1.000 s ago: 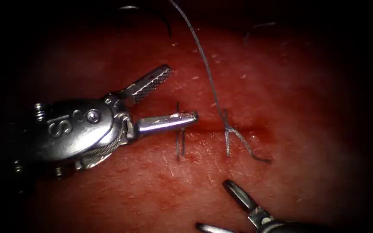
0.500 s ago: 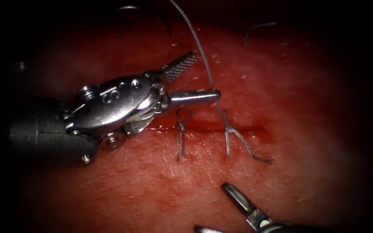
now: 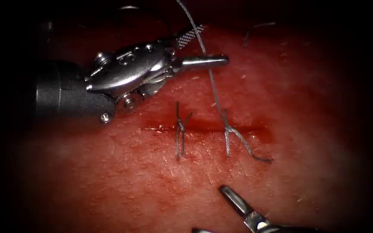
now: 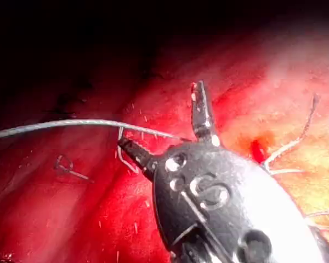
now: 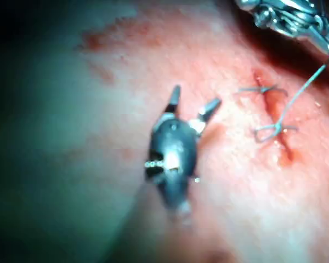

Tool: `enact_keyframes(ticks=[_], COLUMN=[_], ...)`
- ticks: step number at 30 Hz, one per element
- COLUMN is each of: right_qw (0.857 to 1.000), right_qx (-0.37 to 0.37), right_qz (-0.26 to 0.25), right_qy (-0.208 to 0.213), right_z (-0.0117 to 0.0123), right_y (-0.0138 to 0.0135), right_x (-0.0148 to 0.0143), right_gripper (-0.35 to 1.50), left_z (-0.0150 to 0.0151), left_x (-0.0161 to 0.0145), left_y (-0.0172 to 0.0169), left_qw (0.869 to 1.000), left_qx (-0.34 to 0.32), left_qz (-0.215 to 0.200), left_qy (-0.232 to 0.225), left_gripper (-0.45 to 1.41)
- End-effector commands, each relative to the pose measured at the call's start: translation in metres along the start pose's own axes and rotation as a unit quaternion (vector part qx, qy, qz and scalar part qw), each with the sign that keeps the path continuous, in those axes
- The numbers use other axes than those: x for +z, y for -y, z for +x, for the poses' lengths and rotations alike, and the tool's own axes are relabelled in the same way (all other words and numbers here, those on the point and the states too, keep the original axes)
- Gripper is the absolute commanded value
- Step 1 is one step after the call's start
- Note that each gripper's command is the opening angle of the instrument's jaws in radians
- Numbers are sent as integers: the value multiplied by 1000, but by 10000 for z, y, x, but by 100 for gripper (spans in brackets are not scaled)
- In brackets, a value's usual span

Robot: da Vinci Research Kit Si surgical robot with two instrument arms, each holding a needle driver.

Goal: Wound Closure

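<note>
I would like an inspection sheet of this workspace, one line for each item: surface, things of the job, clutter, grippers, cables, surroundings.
Surface: tissue with a horizontal cut, red fluid along it.
Job's things: two knotted stitches cross the cut, the left stitch and the right stitch. A long thread rises from the right stitch and passes between the left tool's jaws. A curved needle lies at the tissue's far edge, held by neither tool; whether it is in the tissue cannot be told.
Clutter: a loose thread end at the far edge.
Grippers: left tool open around the thread, holding nothing. Right tool open, holding nothing.
Cables: nothing seen.
Surroundings: dark.
</note>
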State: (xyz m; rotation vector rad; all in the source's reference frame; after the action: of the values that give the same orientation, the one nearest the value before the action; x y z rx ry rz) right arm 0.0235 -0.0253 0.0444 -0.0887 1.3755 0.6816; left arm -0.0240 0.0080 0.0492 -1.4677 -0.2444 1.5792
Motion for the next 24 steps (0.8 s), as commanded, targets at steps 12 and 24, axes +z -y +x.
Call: enact_keyframes(ticks=[12, 24], right_qw=[999, 992], right_qx=[11, 24], right_qz=[10, -35], right_qy=[48, 118], right_z=[3, 23], right_y=[-19, -83], right_x=[7, 30], right_gripper=[133, 126], left_z=[6, 11], left_x=[-3, 6], left_y=[-9, -25], left_qw=[997, 996], left_qx=[46, 68], left_qz=[-54, -55], left_qy=[-1, -2], left_gripper=[-45, -45])
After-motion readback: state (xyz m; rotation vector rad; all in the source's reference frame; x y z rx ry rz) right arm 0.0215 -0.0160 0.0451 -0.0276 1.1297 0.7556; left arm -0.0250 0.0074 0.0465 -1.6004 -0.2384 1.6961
